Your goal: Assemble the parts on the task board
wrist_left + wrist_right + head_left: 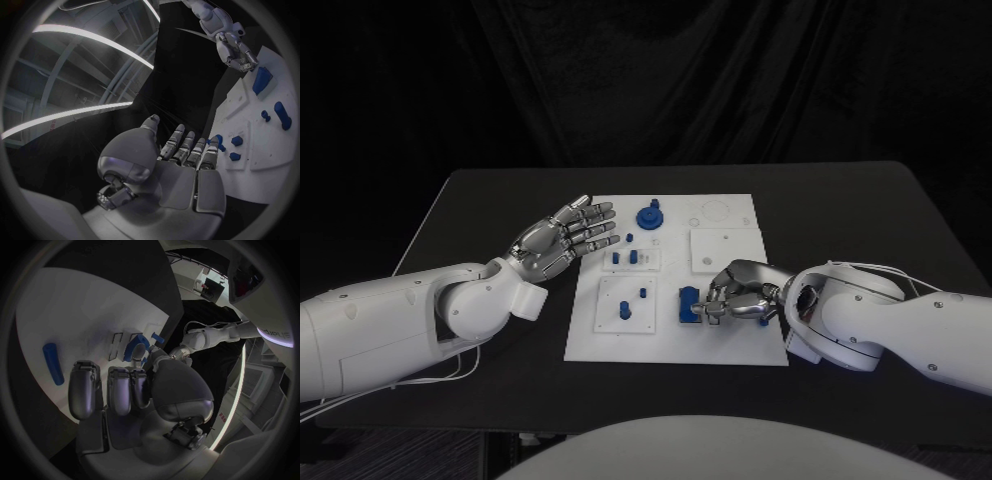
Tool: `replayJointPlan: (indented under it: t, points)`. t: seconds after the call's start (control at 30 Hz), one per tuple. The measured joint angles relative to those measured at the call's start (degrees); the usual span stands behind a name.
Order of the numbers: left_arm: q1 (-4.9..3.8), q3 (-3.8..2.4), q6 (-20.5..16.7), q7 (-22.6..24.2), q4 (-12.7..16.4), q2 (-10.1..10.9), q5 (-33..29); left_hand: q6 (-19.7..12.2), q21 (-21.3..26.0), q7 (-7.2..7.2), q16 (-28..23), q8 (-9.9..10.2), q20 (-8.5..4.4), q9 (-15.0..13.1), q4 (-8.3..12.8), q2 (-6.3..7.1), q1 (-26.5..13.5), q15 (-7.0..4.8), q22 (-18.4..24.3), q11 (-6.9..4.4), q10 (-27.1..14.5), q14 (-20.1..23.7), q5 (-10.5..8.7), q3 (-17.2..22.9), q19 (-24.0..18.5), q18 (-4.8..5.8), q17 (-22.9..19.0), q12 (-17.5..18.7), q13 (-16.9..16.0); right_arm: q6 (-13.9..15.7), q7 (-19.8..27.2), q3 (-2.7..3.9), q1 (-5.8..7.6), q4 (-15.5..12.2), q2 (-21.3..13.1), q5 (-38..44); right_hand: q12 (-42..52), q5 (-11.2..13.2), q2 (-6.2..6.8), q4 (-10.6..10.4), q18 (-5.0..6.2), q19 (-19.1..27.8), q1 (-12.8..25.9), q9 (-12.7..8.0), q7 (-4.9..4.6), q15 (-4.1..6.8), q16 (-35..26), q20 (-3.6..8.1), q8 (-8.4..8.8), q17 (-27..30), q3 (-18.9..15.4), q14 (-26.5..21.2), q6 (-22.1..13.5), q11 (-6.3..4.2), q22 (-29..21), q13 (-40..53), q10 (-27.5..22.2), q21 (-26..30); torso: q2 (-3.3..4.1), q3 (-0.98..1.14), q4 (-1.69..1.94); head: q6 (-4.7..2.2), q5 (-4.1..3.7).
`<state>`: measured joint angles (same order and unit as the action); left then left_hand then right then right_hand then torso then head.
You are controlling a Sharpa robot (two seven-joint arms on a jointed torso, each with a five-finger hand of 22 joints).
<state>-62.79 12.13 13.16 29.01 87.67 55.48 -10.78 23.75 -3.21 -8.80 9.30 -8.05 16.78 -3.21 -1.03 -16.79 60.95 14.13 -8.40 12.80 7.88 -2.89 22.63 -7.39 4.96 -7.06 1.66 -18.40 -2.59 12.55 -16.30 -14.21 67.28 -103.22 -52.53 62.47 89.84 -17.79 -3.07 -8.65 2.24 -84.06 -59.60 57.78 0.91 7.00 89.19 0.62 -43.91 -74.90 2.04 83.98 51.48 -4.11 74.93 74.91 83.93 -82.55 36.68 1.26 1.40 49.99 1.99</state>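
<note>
— What are the fingers doing on your end?

— On my head camera the right hand (pixel 737 291) has its fingers (pixel 720 300) curled down over a blue part (pixel 689 303) at the near right of the task board (pixel 668 348). I cannot tell whether they actually grip it or only rest on it. The left hand (pixel 564 238) hovers palm sideways just beside the board's left edge, fingers spread, holding nothing.

— And the board itself?

— A white plate lying flat mid-worktop (pixel 488 200), with raised square panels. A round blue knob (pixel 649 216) stands near its far edge, two small blue pegs (pixel 626 258) sit on a slim flat piece (pixel 627 309).

— Anything hidden?

— The right fingertips cover only a little of that blue part; its shape is plainly a block. From the right wrist camera a long blue bar (pixel 52 363) lies on the white surface.
</note>
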Motion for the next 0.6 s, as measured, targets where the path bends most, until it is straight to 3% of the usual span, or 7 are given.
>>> replayJointPlan:
  t: [0.2,0.33,0.53,0.6]
  points:
    - [0.01,0.0,0.04,-0.03,-0.09,-0.04,0.0,0.0,0.0,0.0,0.0,0.0,0.0,0.0,0.0,0.0,0.0,0.0,0.0,0.0,0.0,0.0,0.0,0.0,0.0,0.0,0.01,0.0,0.0,-0.16,-0.26,0.0,-0.01,0.21,0.43,0.32,0.0,2.36,0.13,-0.86,0.0,0.0,0.59,1.67,0.02,0.17,0.0,0.0,-1.24,0.0,-0.47,0.17,0.07,-0.01,0.0,0.0,0.01,0.14,-0.01,0.0,0.02,0.0,0.0]
    - [0.04,0.0,0.08,-0.06,-0.14,-0.08,0.0,0.0,0.0,0.0,0.0,0.0,0.0,0.0,0.0,0.0,0.0,0.0,0.0,0.0,0.0,0.0,0.0,0.0,0.0,0.0,0.01,0.0,0.0,-0.37,-0.53,0.0,-0.02,0.49,0.81,0.56,0.0,3.53,0.43,-1.32,0.01,0.0,0.89,4.43,0.3,0.42,0.0,0.0,-4.67,0.0,-0.93,0.01,2.83,-0.32,0.0,0.0,0.09,0.23,0.0,0.01,0.04,0.0,-0.06]
    - [0.07,0.0,0.15,-0.12,-0.2,-0.13,0.0,0.0,0.0,0.0,0.21,0.0,0.0,0.0,0.0,0.0,0.0,0.05,0.0,0.0,0.0,-0.05,0.0,0.0,0.0,0.0,0.0,0.01,0.0,-0.77,-1.18,0.0,-0.02,0.94,1.31,1.36,0.0,7.89,1.18,-3.56,0.0,0.0,3.51,10.39,0.68,0.46,0.0,0.41,-11.47,0.0,-3.18,0.05,7.59,-0.62,-0.01,0.0,0.2,0.77,0.01,0.0,0.05,0.0,-0.03]
    - [0.08,0.0,0.18,-0.14,-0.21,-0.14,0.0,0.0,0.0,0.0,0.25,0.0,0.0,0.0,0.0,0.0,0.0,0.21,0.0,0.0,0.0,-0.21,0.0,0.0,0.0,0.0,0.0,0.01,0.0,-0.84,-1.34,0.0,-0.03,1.04,1.4,1.61,0.0,9.0,1.48,-4.25,0.0,0.0,4.38,11.37,0.73,0.8,0.0,0.41,-12.43,0.0,-3.86,0.04,8.19,-0.61,-0.01,0.0,0.2,0.98,0.02,0.0,0.05,0.0,0.01]
